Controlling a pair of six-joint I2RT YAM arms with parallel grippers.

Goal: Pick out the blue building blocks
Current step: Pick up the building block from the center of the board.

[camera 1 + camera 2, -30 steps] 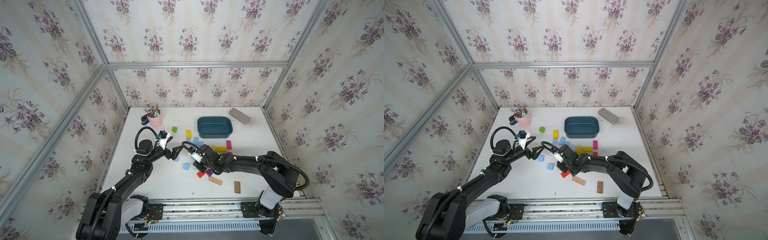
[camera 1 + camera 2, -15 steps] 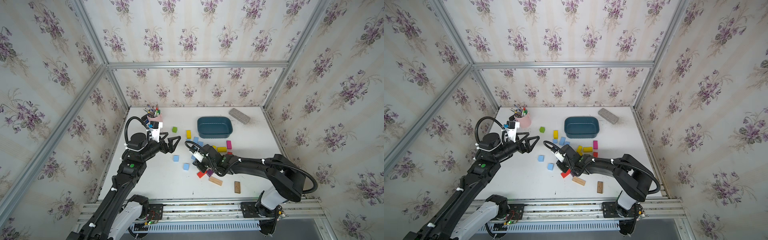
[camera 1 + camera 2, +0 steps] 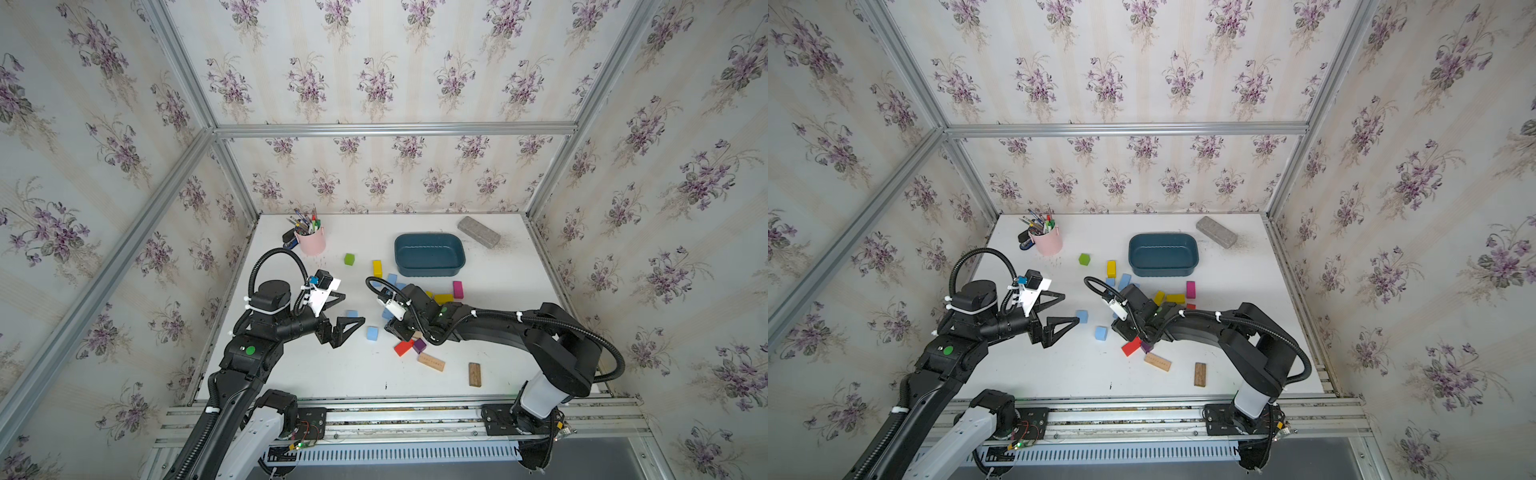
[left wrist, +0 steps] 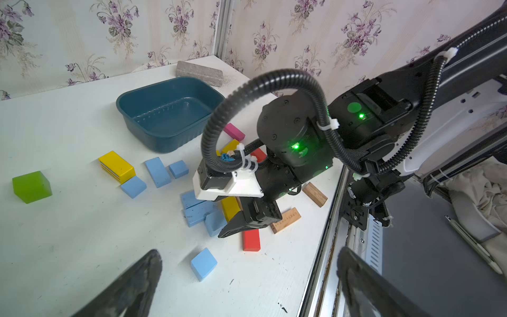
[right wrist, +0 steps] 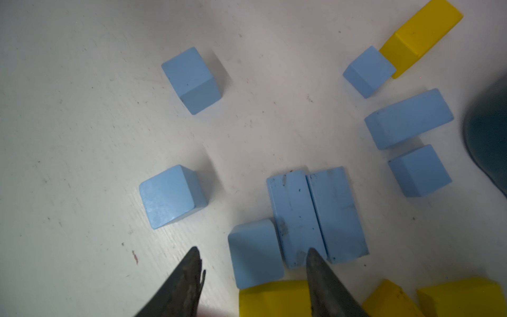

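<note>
**Near to far; every place is given relative to the teal tub (image 3: 428, 269).**

Nearest the robot, well in front of the tub, 2 wooden blocks (image 3: 431, 361) are laid flat. A red block (image 3: 402, 348) and a purple block (image 3: 419, 345) are seen just beyond them.

The right gripper (image 5: 252, 250) is set low over the table in front of the tub. Its jaws are parted narrowly around 1 blue cube, which is straddled but not pinched: a gap is visible beside 1 finger (image 5: 186, 280).

The left gripper (image 3: 353, 308) is held to the front-left of the tub, with its jaws spread wide.

In the right wrist view, 8 blue building blocks (image 5: 336, 214) are counted: 5 cubes and 3 oblong bricks. All are resting on the table outside the tub, on its near side.
- 2 bricks are laid side by side against the straddled cube.
- 2 cubes (image 3: 372, 333) are set apart toward the left gripper.
- The other 3 are grouped by the tub's front-left corner, where 1 cube is touching a yellow block (image 3: 377, 268).

The tub's ribbed floor is partly exposed in the left wrist view.

Left of the tub, toward the far wall, a pink cup (image 3: 311, 247) is packed with upright pens (image 3: 306, 219). Beyond the tub's far right corner, a grey brick (image 3: 478, 232) is laid flat.
</note>
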